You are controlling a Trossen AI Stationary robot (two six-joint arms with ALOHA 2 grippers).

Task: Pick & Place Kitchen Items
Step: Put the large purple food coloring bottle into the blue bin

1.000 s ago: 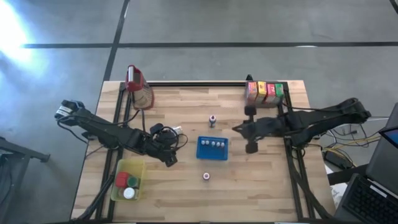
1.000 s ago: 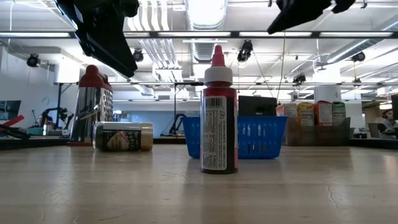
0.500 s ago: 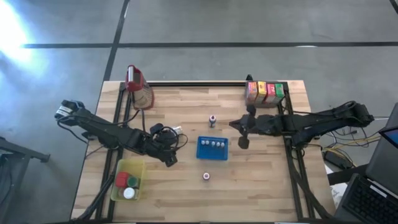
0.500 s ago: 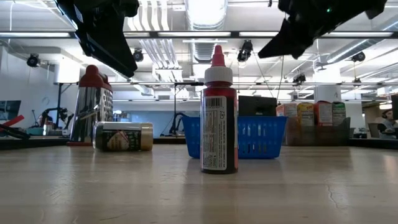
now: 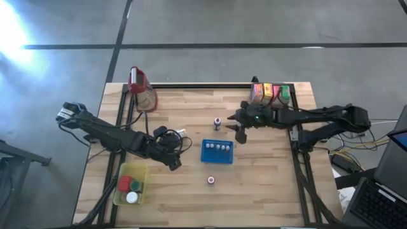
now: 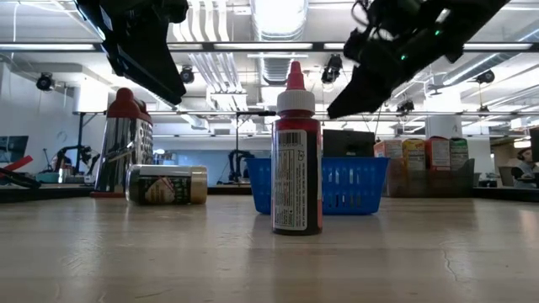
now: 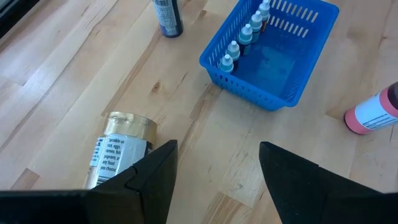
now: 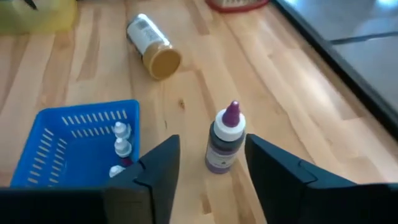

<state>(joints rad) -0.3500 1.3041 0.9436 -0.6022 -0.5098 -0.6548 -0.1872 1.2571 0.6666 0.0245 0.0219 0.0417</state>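
Right gripper (image 5: 239, 129) hovers with fingers spread, holding nothing, just beside the small purple-capped dark bottle (image 5: 217, 123) standing upright mid-bench, near the far side of the blue perforated plastic basket (image 5: 217, 152). Basket holds a row of tiny white-capped bottles (image 5: 220, 146). Left gripper (image 5: 176, 152) waits open, empty, above the gold-lidded jar (image 7: 119, 149) lying on its side toward the bench's left edge.

Robotics lab: exposed ceiling ducts (image 6: 221, 34), strip lights, concrete floor (image 5: 203, 25).
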